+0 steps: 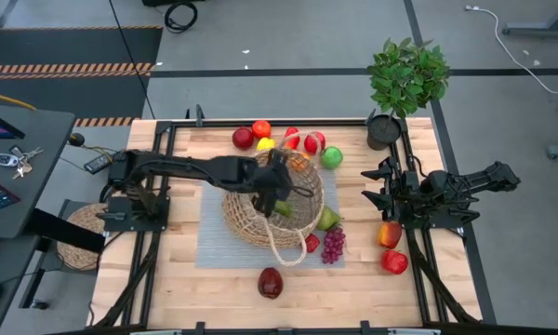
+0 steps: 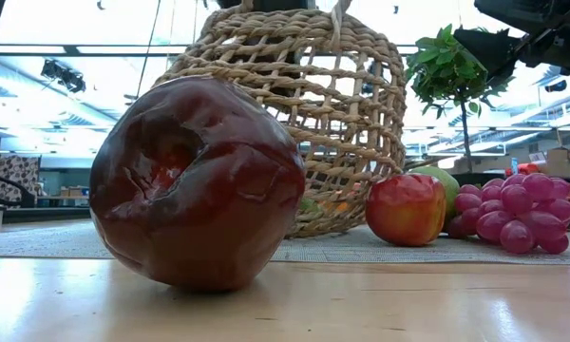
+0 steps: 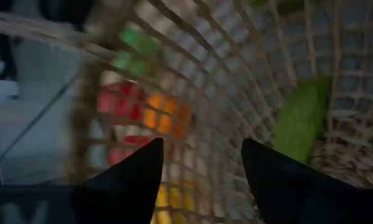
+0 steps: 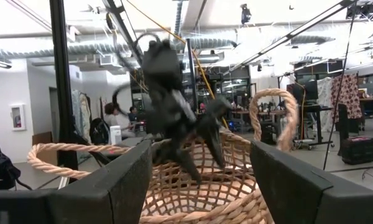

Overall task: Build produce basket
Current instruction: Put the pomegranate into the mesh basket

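At the middle of the table (image 1: pixel 167 279), the left gripper (image 3: pixel 202 146) hangs inside the 1 basket (image 1: pixel 251 223), its 2 fingers apart and holding nothing, with 1 green piece (image 3: pixel 301 118) lying just beside them. The likely hazard is a finger snagging the open weave or the looped handle as the arm lifts, tipping the basket and spilling it. Outside the basket I count 7 pieces (image 1: pixel 291 138) along the far edge, 4 near the basket's front, including 1 bunch of grapes (image 1: pixel 334 244), and 2 apples (image 1: pixel 390 234) by the right edge, where the right gripper (image 1: pixel 370 191) waits open and empty.
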